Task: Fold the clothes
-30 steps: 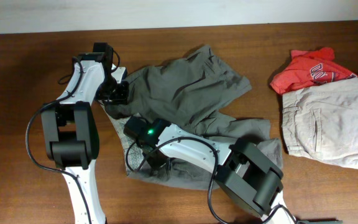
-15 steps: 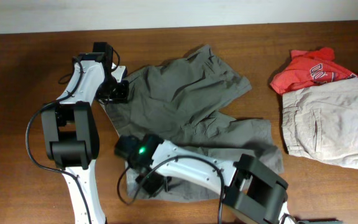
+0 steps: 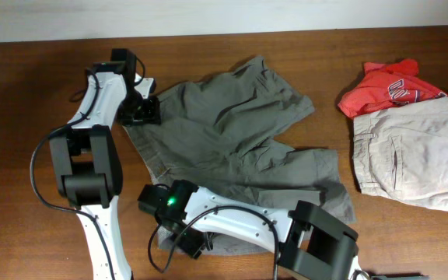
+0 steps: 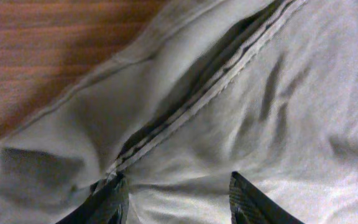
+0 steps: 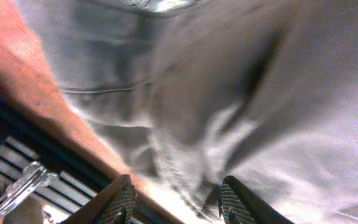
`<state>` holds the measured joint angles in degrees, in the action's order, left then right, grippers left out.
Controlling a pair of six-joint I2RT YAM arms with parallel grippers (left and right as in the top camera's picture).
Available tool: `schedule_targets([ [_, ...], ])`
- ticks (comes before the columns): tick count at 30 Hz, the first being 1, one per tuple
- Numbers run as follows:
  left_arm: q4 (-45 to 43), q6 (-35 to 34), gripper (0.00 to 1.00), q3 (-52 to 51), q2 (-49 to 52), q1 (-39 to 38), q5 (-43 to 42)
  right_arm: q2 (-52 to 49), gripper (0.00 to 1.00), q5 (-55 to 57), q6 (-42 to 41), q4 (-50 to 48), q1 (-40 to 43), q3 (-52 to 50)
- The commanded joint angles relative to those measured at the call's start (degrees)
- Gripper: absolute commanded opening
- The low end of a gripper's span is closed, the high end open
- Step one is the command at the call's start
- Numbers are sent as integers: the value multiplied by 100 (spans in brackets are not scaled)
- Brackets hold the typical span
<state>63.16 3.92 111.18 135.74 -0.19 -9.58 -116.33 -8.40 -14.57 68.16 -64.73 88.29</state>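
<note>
Now, olive-grey shorts (image 3: 232, 132) sprawled wrinkled across middle of table (image 3: 37, 78). Left gripper (image 3: 141, 113) at shorts' upper-left corner, fingers parted, cloth beneath, nothing pinched. Right gripper (image 3: 194, 242) over near edge of shorts, fingers likewise spread, gripping nothing. Red T-shirt (image 3: 387, 85) and beige shorts (image 3: 418, 155) together, far right.

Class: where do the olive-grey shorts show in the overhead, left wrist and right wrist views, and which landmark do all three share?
Overhead: the olive-grey shorts lie spread across the middle, left of the red T-shirt.
Left wrist: they fill most of the frame, with a dark seam running diagonally.
Right wrist: blurred, they fill all but the left edge and lower-left corner.
Shared landmark: the brown table, bare to the left of the fabric in every view.
</note>
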Motion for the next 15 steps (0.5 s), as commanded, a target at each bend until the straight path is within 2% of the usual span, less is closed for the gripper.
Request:
schedule_targets([
  [1, 393, 90, 53, 501, 299, 260, 297, 452, 51, 452, 22, -33, 103, 144],
  [2, 566, 90, 53, 710, 299, 278, 299, 527, 52, 538, 20, -92, 120, 195],
  [4, 901, 90, 53, 1165, 299, 306, 297, 621, 62, 660, 17, -286, 170, 258],
  [6, 1165, 90, 53, 1591, 299, 313, 295, 629, 61, 656, -24, -564, 251, 258],
  [8, 1502, 92, 53, 2190, 299, 313, 297, 566, 40, 627, -94, -938, 352, 199],
  [10, 1659, 92, 54, 2568, 299, 313, 297, 461, 25, 608, -192, -1211, 415, 142],
  [13, 1902, 92, 56, 3080, 299, 313, 297, 144, 13, 516, -245, -1357, 509, 111],
  [15, 2044, 90, 56, 3254, 299, 308, 289, -66, 13, 391, -243, -1364, 529, 109],
])
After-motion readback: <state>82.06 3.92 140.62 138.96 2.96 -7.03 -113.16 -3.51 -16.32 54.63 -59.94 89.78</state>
